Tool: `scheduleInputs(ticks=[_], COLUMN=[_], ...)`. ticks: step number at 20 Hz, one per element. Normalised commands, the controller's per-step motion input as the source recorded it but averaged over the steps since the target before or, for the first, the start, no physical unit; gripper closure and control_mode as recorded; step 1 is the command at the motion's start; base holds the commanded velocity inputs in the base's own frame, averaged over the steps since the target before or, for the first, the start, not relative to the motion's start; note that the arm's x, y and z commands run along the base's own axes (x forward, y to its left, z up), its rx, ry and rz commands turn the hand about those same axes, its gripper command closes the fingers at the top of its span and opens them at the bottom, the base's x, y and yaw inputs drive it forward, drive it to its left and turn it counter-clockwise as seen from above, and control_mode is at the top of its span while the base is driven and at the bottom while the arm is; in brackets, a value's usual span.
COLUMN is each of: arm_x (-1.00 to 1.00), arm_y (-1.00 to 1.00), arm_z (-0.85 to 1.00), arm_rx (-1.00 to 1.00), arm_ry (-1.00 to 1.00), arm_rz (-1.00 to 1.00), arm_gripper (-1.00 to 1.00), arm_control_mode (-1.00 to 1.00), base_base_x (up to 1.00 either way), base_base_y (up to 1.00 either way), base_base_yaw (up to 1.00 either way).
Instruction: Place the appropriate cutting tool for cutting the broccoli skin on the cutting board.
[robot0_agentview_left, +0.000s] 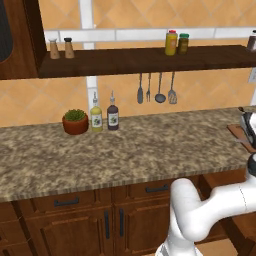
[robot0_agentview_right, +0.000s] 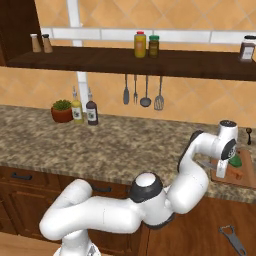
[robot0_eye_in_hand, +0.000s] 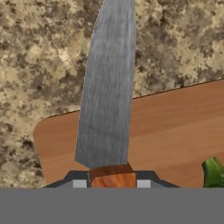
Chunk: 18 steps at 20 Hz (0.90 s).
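A knife (robot0_eye_in_hand: 107, 87) is held by its wooden handle between the pinching fingers of the gripper (robot0_eye_in_hand: 111, 183) above the cutting board (robot0_eye_in_hand: 175, 131).

The blade is seen crossing the board's far edge and corner, over speckled granite counter (robot0_agentview_right: 110, 145). The broccoli (robot0_agentview_right: 235, 161) lies on the board beside the blade. Open counter stretches from the board toward a potted plant (robot0_agentview_right: 62, 111).
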Motion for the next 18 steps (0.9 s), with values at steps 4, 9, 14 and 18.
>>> scheduleInputs(ticks=[4, 9, 14, 18], arm_x=[0.21, 0.04, -0.25, -0.59], arm_y=[-0.08, 0.0, 0.06, 0.35], arm_z=[-0.38, -0.15, 0.13, 0.67], arm_rx=[0.0, 0.0, 0.0, -0.02], arm_ry=[0.0, 0.0, -0.03, -0.12], arm_rz=[0.0, 0.0, 0.0, 0.02], arm_gripper=[1.0, -1.0, -1.0, -1.0], arm_control_mode=[-1.0, -1.0, -1.0, -1.0], base_base_x=[0.0, 0.0, 0.0, 0.0], base_base_y=[0.0, 0.0, 0.0, 0.0], base_base_yaw=[0.0, 0.0, 0.0, 0.0])
